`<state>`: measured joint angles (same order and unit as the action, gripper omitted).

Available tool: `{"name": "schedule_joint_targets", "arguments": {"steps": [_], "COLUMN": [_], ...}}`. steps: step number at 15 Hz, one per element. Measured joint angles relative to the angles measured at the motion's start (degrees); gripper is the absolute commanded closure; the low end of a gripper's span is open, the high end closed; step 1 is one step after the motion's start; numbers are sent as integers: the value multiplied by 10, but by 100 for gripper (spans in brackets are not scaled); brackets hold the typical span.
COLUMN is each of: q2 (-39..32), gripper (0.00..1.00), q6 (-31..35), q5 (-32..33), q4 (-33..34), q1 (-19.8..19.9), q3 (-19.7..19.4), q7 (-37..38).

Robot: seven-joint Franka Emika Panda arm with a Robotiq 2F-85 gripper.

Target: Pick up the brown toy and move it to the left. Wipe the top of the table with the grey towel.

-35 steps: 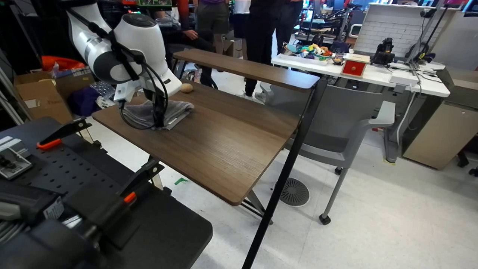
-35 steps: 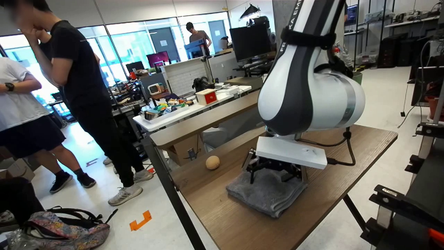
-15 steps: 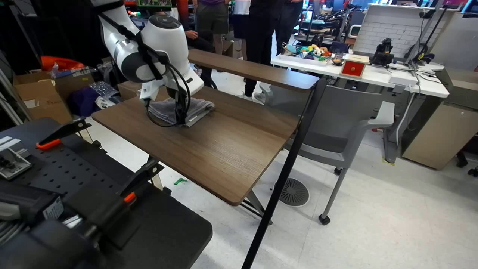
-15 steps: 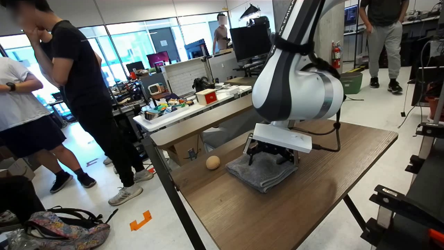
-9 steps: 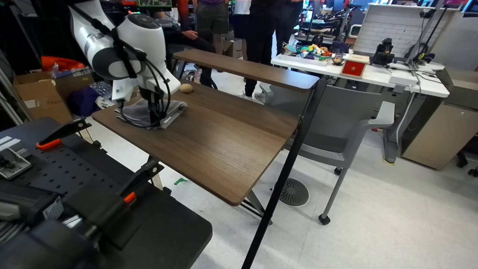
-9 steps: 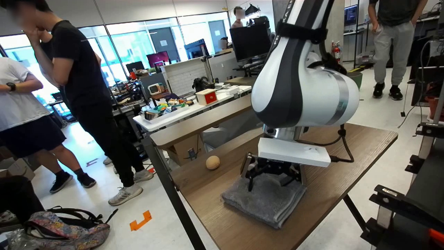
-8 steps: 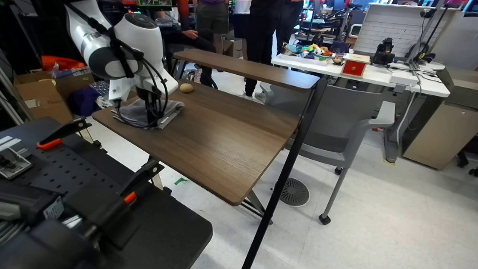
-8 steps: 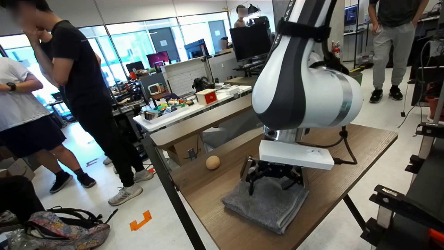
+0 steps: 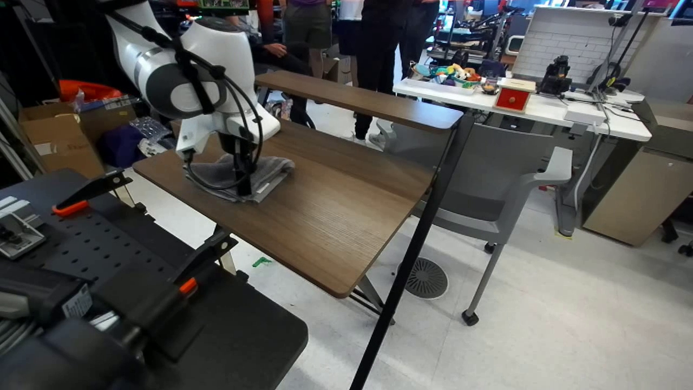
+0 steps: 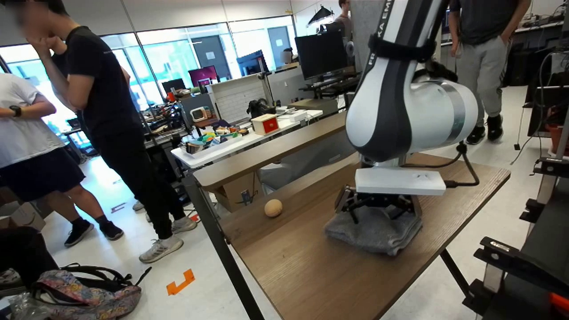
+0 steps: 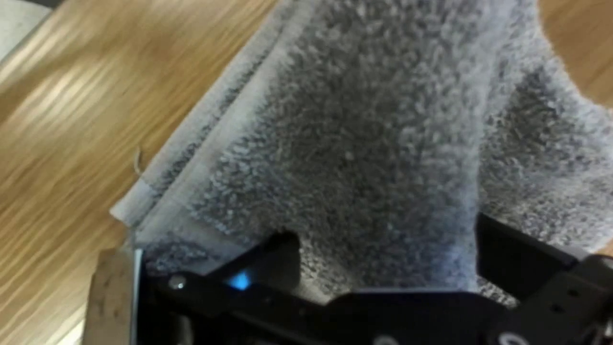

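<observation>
The grey towel [image 10: 373, 233] lies folded and rumpled on the dark brown table [image 10: 302, 271]. My gripper [image 10: 378, 214] is on top of the towel, its jaws wide apart and pointing down into the cloth. In the wrist view the towel [image 11: 373, 120] fills most of the picture, with a raised fold between my spread fingers [image 11: 282, 261]; the pads do not close on it. The brown toy [image 10: 273, 208] sits on the table near the raised shelf, apart from towel and gripper. In an exterior view showing the table [image 9: 325, 222], my arm hides that toy.
A raised shelf [image 9: 352, 100] runs along one long side of the table, with a grey chair [image 9: 479, 179] beyond it. Opposite stands a black workbench [image 9: 233, 325] with clamps [image 9: 203, 260]. People stand near the table; a backpack [image 10: 84, 293] lies on the floor.
Gripper and towel slid left in an exterior view between one and half a second ago, then came back rightward together. The jaws stayed wide. The brown toy stayed put.
</observation>
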<state>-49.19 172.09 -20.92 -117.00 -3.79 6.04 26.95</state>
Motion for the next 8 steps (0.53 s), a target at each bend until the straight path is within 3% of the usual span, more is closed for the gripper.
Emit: {"name": "schedule_joint_targets", "arguments": {"steps": [5, 8], "q2": [-6, -7], "gripper": [0, 0], "q6": [-10, -22], "q5": [0, 2], "q4": [2, 1], "q1": [-29, -42], "q3": [-140, -173], "q7": [46, 60]}}
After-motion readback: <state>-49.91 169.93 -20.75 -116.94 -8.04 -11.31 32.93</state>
